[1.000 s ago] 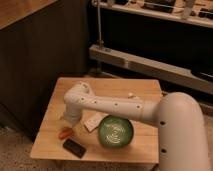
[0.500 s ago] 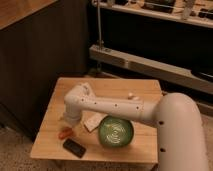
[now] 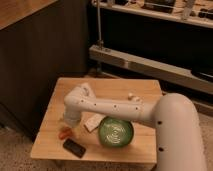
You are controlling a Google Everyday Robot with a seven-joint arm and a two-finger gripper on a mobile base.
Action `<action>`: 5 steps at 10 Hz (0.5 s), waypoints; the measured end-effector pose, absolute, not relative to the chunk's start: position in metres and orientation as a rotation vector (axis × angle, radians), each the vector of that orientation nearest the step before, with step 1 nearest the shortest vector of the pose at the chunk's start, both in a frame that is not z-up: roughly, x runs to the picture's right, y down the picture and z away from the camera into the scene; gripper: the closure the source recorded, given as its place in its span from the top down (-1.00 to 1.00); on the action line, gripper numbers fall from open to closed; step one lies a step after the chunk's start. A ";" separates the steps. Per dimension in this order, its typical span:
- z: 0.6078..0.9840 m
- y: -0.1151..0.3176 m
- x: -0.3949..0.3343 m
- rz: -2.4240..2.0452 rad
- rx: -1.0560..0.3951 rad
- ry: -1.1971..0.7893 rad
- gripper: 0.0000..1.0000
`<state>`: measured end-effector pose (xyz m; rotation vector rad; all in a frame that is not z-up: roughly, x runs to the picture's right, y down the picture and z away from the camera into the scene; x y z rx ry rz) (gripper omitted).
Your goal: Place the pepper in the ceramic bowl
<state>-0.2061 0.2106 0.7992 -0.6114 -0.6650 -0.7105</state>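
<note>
Now the white robot arm (image 3: 110,107) reaches from the right side across the light wooden bench (image 3: 112,86) and bends down at its left end, where the gripper (image 3: 68,121) hangs low over the front left part of the bench. The gripper is directly above the small elongated orange-red pepper (image 3: 65,133), very near to it, but I cannot tell whether it is grasping the pepper, clenched or released, because the wrist covers it. The pepper seems to lie on the bench surface, outside the bowl. The round glossy green ceramic bowl (image 3: 115,132) with pale rings inside is to the right of the pepper, near the front edge of the bench, partly under the arm. Between the gripper and the bowl there is a small white object (image 3: 92,122), just beside the rim of the bowl. A flat black rectangular phone (image 3: 74,147) lies in front of the pepper, close to the front edge. Behind the bench stands a dark cabinet wall (image 3: 40,55) and a grey metal rail (image 3: 150,62).
</note>
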 end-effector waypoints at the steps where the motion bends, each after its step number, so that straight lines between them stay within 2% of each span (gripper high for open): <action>1: 0.800 0.212 -0.207 -0.711 -0.612 -0.668 0.60; 5: 0.807 0.218 -0.211 -0.720 -0.609 -0.680 0.60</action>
